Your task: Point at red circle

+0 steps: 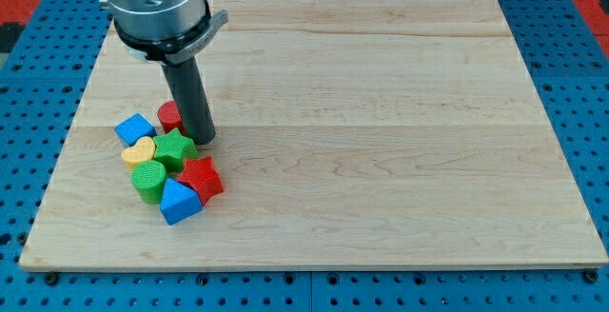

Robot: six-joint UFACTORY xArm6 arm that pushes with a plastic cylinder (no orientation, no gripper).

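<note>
while the rod stands low over the cluster at the view's left, my tip (202, 139) rests on the wooden board (381, 112) just beside the red circle (169, 116), on that block's right, and looks to be touching or nearly touching it; the rod hides part of the circle, so i cannot tell whether there is contact. there are no fingers on this arm to release or clench, only the straight rod, and it grasps nothing. the pointing step seems as good as done, judging by how close the tip sits to its target. any next move calls for very little: at most a slight settling toward the circle without shoving it. the green star (175, 147) lies right below the tip, with the blue cube (135, 128) to the circle's left, the yellow heart (140, 151), the green cylinder (148, 180), the red star (201, 177) and the blue triangular block (180, 201) packed close beneath. room is tight on that side, and the board's left edge is near; the whole right and top of the board lie open for a retreat.
</note>
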